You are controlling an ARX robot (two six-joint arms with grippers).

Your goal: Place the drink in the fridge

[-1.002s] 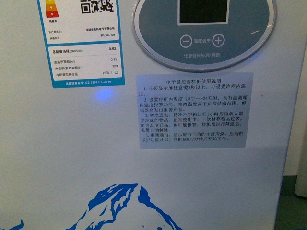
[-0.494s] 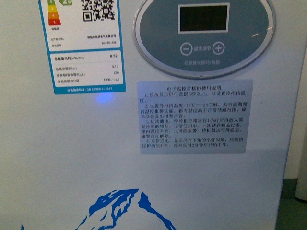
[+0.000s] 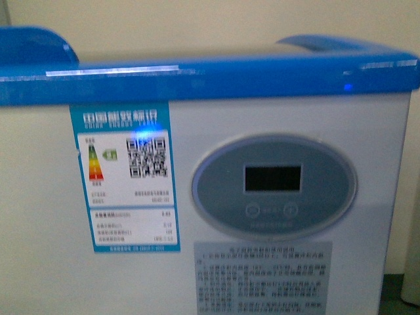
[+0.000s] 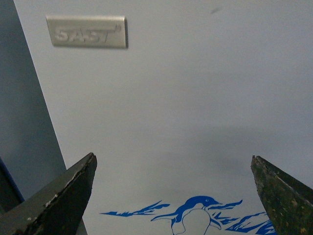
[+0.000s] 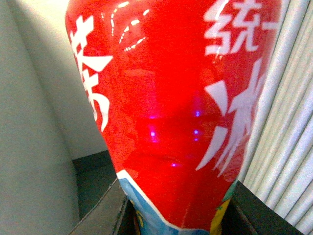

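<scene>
Red plastic fills your right wrist view: the drink (image 5: 166, 107), a bottle with a red label and large white characters, stands between the fingers (image 5: 105, 210) of the right gripper (image 5: 176, 215). They pinch it low down, one dark finger on each flank, both pressed against the label. Beyond one finger you see a pale ribbed surface (image 5: 288, 122); beyond the other, a plain grey wall.

Your left gripper (image 4: 172, 157) holds nothing. Its two dark fingers (image 4: 63, 196) are spread wide, with the white side of the fridge (image 4: 186, 98) facing them across the gap. The blue penguin print (image 4: 195, 218) sits between the fingertips, and the embossed SAST badge (image 4: 87, 31) lies further ahead, nearer the finger beside the grey strip.

Neither arm shows in the front view. It gives you the fridge close up, with its blue top rim (image 3: 216, 75) and, below that, an energy label (image 3: 125, 177), an oval control panel (image 3: 274, 187) with a dark display, and an instruction sticker (image 3: 262, 279). The picture is blurred and the small print is unreadable.
</scene>
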